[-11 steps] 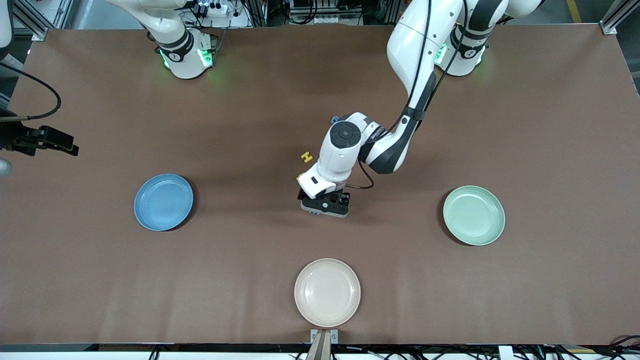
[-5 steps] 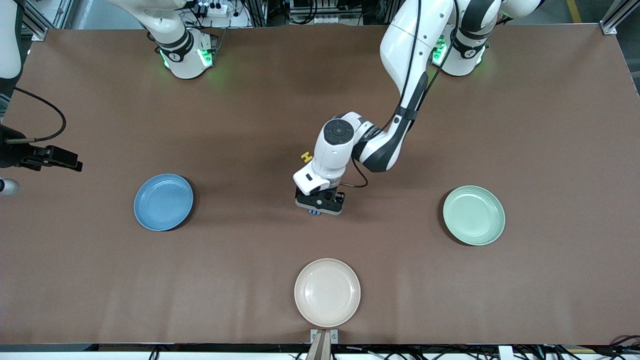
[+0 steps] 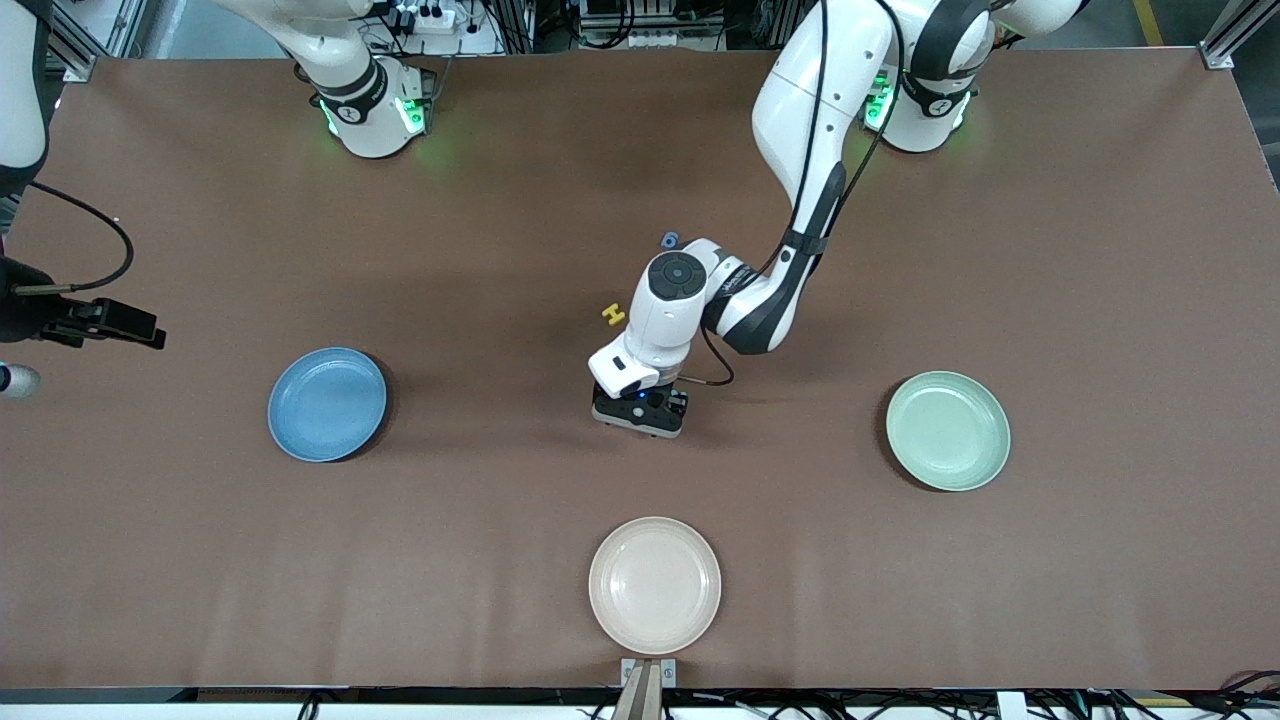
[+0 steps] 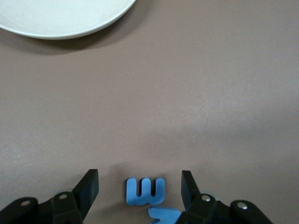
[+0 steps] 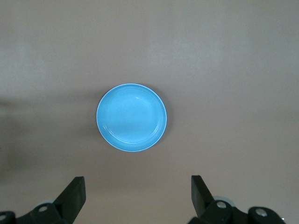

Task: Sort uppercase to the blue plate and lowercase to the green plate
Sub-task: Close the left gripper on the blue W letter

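My left gripper (image 3: pixel 638 412) is low over the table's middle, open. In the left wrist view (image 4: pixel 139 181) its fingers stand either side of the blue three-pronged lowercase letter (image 4: pixel 145 191), which lies flat on the table. A second blue letter (image 4: pixel 164 215) lies against it, partly cut off. The yellow H (image 3: pixel 613 314) lies beside the left arm's wrist. A small blue letter (image 3: pixel 668 239) peeks out by that wrist. The blue plate (image 3: pixel 327 404) and green plate (image 3: pixel 947 430) are empty. My right gripper (image 3: pixel 105 322) waits high up, open, and its wrist view (image 5: pixel 136 184) shows the blue plate (image 5: pixel 131 117) below. Other letters are hidden.
An empty cream plate (image 3: pixel 654 585) sits nearest the front camera, straight in front of the left arm's end, and its rim shows in the left wrist view (image 4: pixel 60 18). The left arm (image 3: pixel 800 200) stretches over the table's middle.
My left gripper has come down over the blue letters, which its hand now hides in the front view. The right gripper has drifted a little.
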